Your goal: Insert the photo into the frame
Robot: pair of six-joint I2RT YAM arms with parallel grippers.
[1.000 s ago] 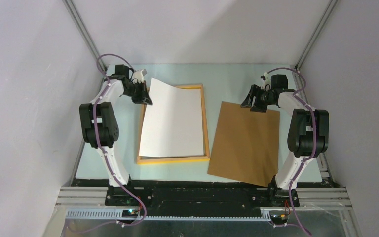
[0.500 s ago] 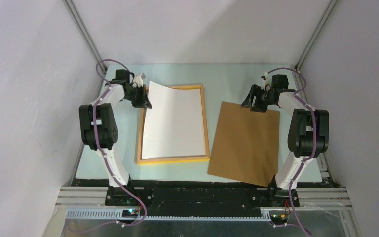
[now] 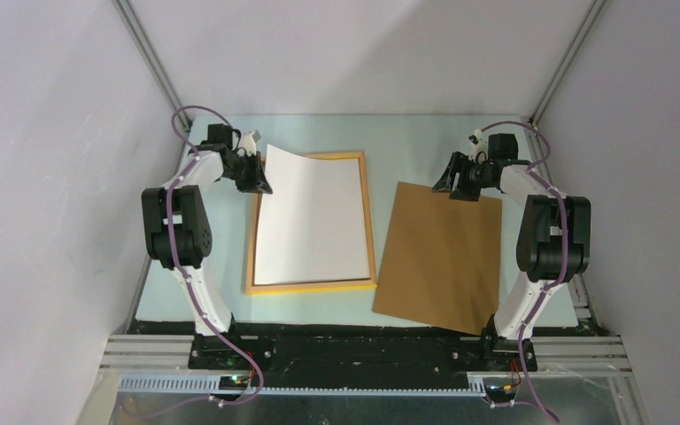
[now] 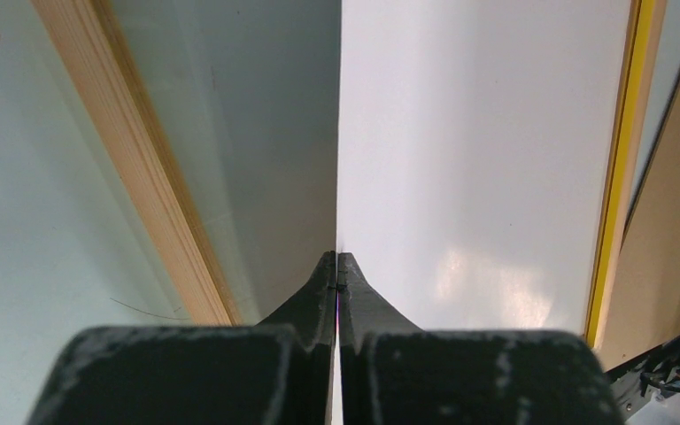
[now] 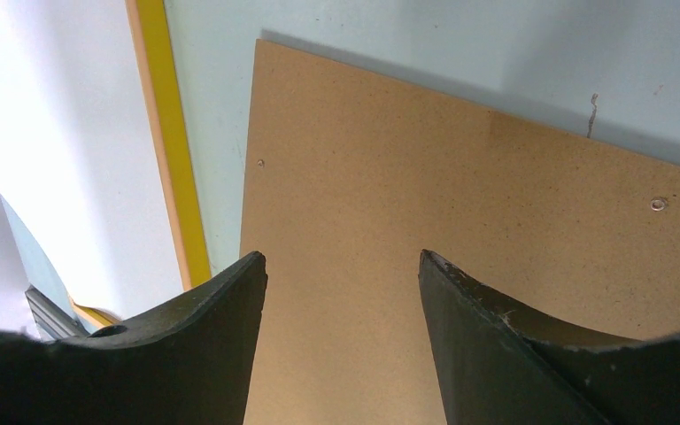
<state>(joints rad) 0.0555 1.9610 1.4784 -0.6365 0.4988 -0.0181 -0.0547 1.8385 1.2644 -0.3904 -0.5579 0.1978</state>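
Top external view: left gripper (image 3: 261, 180) pinches the photo (image 3: 314, 217), white side up, by its raised left edge over the frame (image 3: 310, 287), best lowered flat inside the rails before release; right gripper (image 3: 450, 184) hangs spread over the backing board (image 3: 438, 257) at 12 o'clock.

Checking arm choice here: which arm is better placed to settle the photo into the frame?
Left arm: its jaws are shut on the left edge of the photo, which lies over the frame. The right arm holds its jaws open above the brown backing board.
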